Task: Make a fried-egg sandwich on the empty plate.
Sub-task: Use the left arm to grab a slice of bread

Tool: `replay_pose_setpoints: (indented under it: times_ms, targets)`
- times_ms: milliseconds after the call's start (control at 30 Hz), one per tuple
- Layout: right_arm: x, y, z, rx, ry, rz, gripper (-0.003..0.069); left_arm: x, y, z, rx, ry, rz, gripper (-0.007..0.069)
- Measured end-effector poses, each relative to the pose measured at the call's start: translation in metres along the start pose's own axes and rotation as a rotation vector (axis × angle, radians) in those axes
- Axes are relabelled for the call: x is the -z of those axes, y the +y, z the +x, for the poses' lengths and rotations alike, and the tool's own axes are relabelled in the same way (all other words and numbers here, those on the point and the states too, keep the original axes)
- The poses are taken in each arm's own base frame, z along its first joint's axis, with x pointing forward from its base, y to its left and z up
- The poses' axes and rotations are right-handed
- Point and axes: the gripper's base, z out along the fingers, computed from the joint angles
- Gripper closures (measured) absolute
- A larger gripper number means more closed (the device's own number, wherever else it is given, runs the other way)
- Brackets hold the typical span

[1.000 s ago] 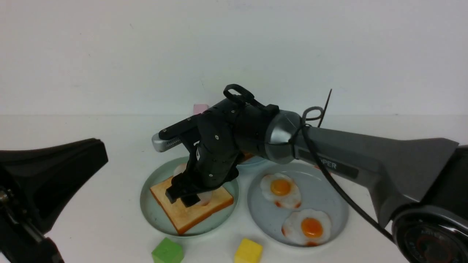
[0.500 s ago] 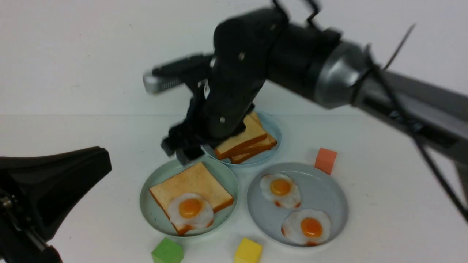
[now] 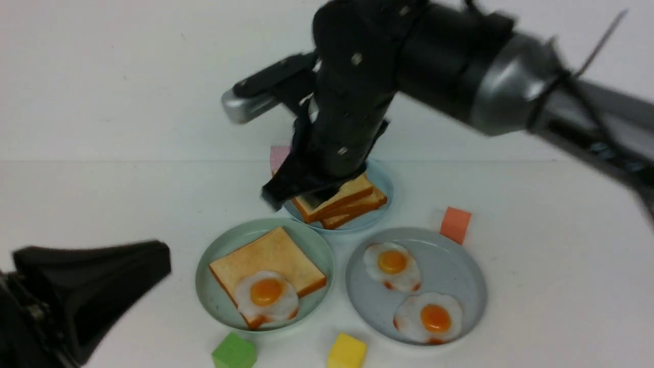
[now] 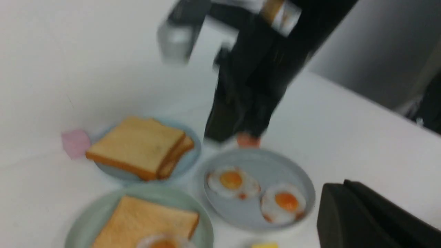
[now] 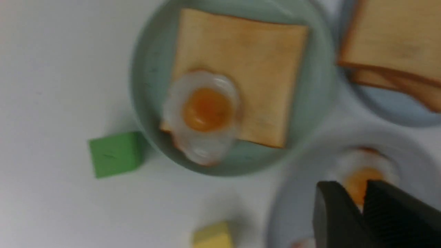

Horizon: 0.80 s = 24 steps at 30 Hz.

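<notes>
The mint-green plate (image 3: 214, 301) holds one toast slice (image 3: 271, 253) with a fried egg (image 3: 266, 296) lying on its near corner, uncovered. That toast (image 5: 248, 69) and egg (image 5: 203, 110) also show in the right wrist view. My right gripper (image 3: 291, 197) hangs high in front of the toast stack (image 3: 347, 202), holding nothing. Its fingers (image 5: 351, 187) stand narrowly apart. My left gripper (image 3: 163, 255) hangs high at the left, shut and empty, its fingers together (image 4: 336, 187).
The toast stack lies on a small light-blue plate (image 3: 380, 186). A grey-blue plate (image 3: 460, 286) at the right holds two fried eggs (image 3: 392, 266) (image 3: 429, 318). Cubes lie around: green (image 3: 234, 351), yellow (image 3: 347, 351), orange (image 3: 455, 225), pink (image 3: 278, 153).
My right gripper has let go of the egg on the toast, risen, and moved a little to the right while its jaws narrowed. The left gripper has shifted slightly lower and to the right.
</notes>
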Motion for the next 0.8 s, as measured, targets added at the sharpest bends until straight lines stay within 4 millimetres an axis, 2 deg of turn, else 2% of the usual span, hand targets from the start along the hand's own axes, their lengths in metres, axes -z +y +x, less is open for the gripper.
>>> replay_pose_setpoints:
  times_ms: [33,67,133,200,233,300,333,367,400,433,467,500,533,567,633,733,800]
  targets:
    - [0.014,-0.004,0.004,-0.004,-0.019,0.021,0.0527,-0.006,-0.001,-0.003,0.014,0.048,0.014,0.0638]
    - [0.018,-0.004,0.004,-0.005,-0.028,0.022,0.0529,-0.007,-0.002,-0.003,0.018,0.059,0.017,0.0638]
    - [0.049,-0.011,0.018,-0.023,-0.057,0.048,0.0549,-0.022,-0.005,-0.014,0.045,0.182,0.047,0.0638]
    - [0.078,-0.014,0.042,-0.063,-0.064,0.061,0.0566,-0.051,-0.005,-0.021,0.062,0.351,0.061,0.0638]
    - [0.084,-0.014,0.049,-0.071,-0.064,0.061,0.0567,-0.058,-0.004,-0.025,0.055,0.390,0.062,0.0638]
    - [0.102,-0.014,0.074,-0.090,-0.059,0.061,0.0575,-0.087,0.000,-0.029,0.046,0.496,0.047,0.0638]
    - [0.106,-0.013,0.089,-0.099,-0.044,0.060,0.0582,-0.105,0.004,-0.028,0.040,0.551,0.032,0.0638]
    - [0.107,-0.013,0.092,-0.099,-0.043,0.060,0.0583,-0.108,0.004,-0.028,0.043,0.554,0.030,0.0638]
    - [0.120,-0.013,0.115,-0.117,-0.048,0.067,0.0596,-0.131,0.008,-0.032,0.026,0.601,0.014,0.0638]
    - [0.125,-0.013,0.129,-0.126,-0.047,0.069,0.0607,-0.147,0.011,-0.033,0.016,0.635,0.009,0.0638]
    - [0.122,-0.013,0.130,-0.127,-0.038,0.069,0.0609,-0.149,0.012,-0.030,0.017,0.652,0.007,0.0638]
    - [0.130,-0.012,0.152,-0.140,-0.046,0.068,0.0629,-0.171,0.015,-0.030,0.004,0.704,0.004,0.0638]
    - [0.136,-0.012,0.161,-0.147,-0.063,0.067,0.0641,-0.186,0.017,-0.030,-0.003,0.734,0.003,0.0638]
    - [0.138,-0.011,0.168,-0.154,-0.071,0.067,0.0646,-0.192,0.018,-0.033,-0.010,0.743,0.003,0.0638]
    - [0.146,-0.010,0.198,-0.190,-0.102,0.063,0.0665,-0.229,0.024,-0.031,-0.036,0.831,0.003,0.0638]
    - [0.158,-0.009,0.226,-0.233,-0.145,0.059,0.0670,-0.259,0.029,-0.036,-0.068,0.860,-0.005,0.0638]
    - [0.160,-0.009,0.238,-0.254,-0.157,0.057,0.0669,-0.273,0.032,-0.039,-0.090,0.862,-0.015,0.0638]
